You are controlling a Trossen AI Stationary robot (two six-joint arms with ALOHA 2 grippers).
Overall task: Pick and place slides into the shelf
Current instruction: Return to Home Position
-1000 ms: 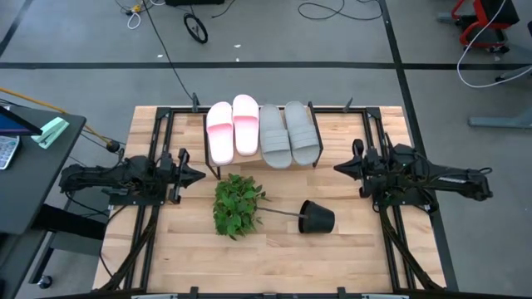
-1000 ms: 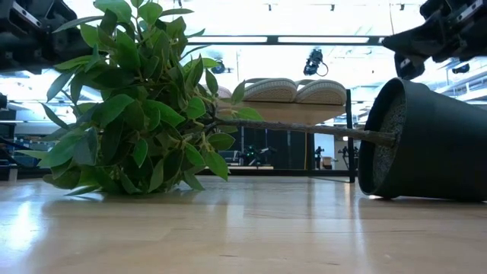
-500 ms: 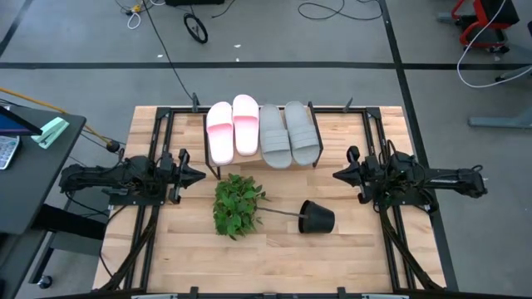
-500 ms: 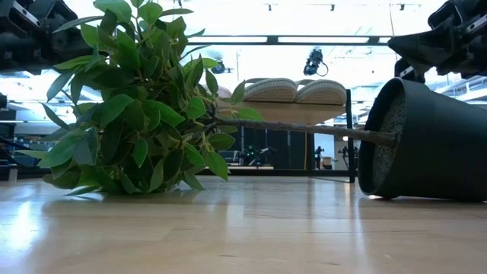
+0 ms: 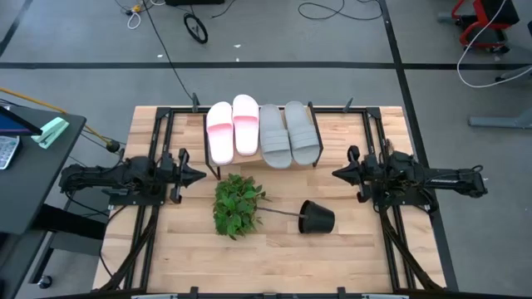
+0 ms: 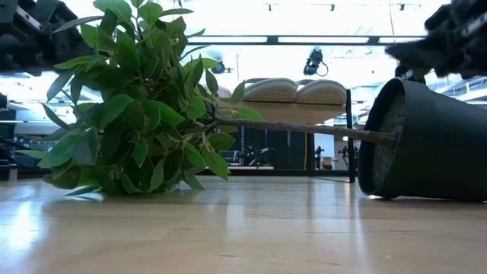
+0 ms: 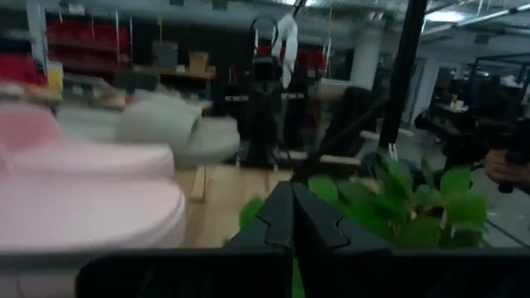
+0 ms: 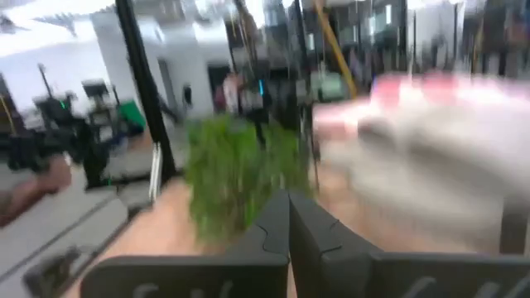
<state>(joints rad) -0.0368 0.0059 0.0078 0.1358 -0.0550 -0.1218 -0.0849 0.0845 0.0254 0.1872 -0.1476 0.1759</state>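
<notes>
Two pale pink slides point(image 5: 233, 128) and two grey slides point(image 5: 288, 132) lie side by side, soles down, on the shelf point(image 5: 262, 162) at the table's far middle. In the low view the grey slides point(image 6: 295, 90) show on the shelf's board behind the plant. My left gripper point(image 5: 199, 175) is shut, hovering left of the shelf; the left wrist view shows its shut fingers point(image 7: 291, 217) with the pink slide point(image 7: 83, 207) close by. My right gripper point(image 5: 336, 174) is shut, right of the shelf, its fingers point(image 8: 288, 223) together in the right wrist view.
A toppled black plant pot point(image 5: 317, 218) lies on its side near the table's middle, its stem and leafy plant point(image 5: 237, 203) stretched toward the left. Black rails point(image 5: 158, 141) run along both table sides. A dark desk point(image 5: 33, 166) stands off the left edge.
My right arm has drawn a little toward the table's left and near side, settling beside the shelf's right end; its wrist view is blurred from motion. The slides, shelf and pot have stayed put.
</notes>
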